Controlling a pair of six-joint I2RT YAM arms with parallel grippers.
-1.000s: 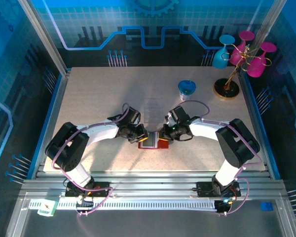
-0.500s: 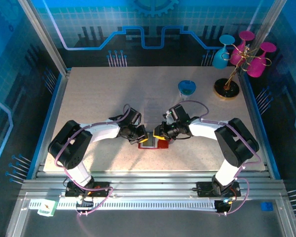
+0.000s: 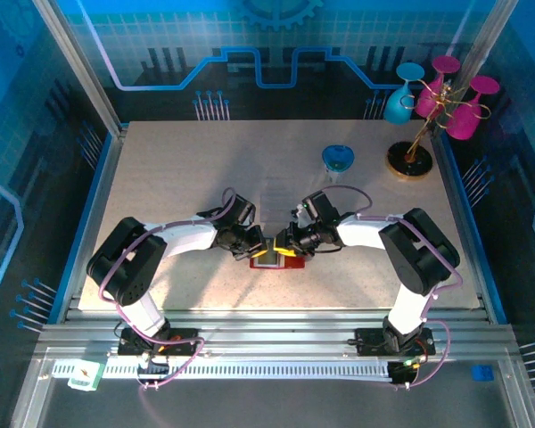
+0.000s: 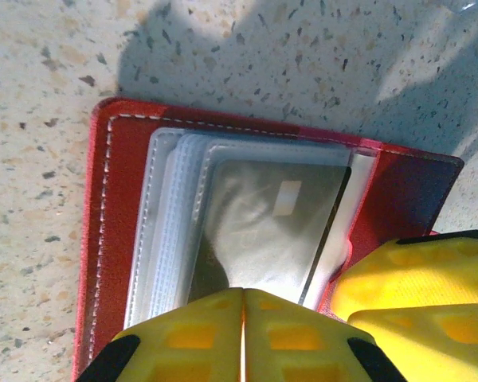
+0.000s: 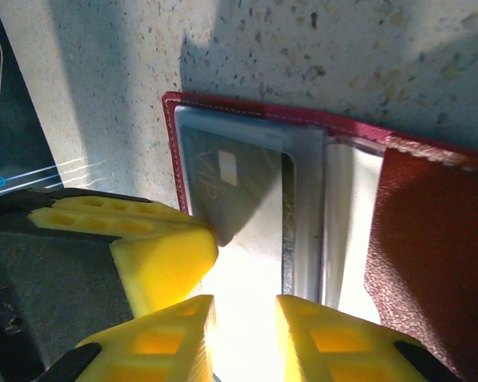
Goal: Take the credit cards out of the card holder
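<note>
From above: red card holder [image 3: 272, 261] lying open at the table's [image 3: 160, 178] near middle, left gripper [image 3: 260, 247] and right gripper [image 3: 285, 250] meeting over it. Left wrist: fingers pinched together on the clear pocket, grey credit card [image 4: 271, 215] inside. Right wrist: jaws slightly apart at the card's edge, probably calling for a clamp, then a pull.

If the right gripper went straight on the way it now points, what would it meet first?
Most likely the see-through pocket of the open card holder, with a dark card inside, lying right ahead of the right gripper. Glare hides how close the tips are.
</note>
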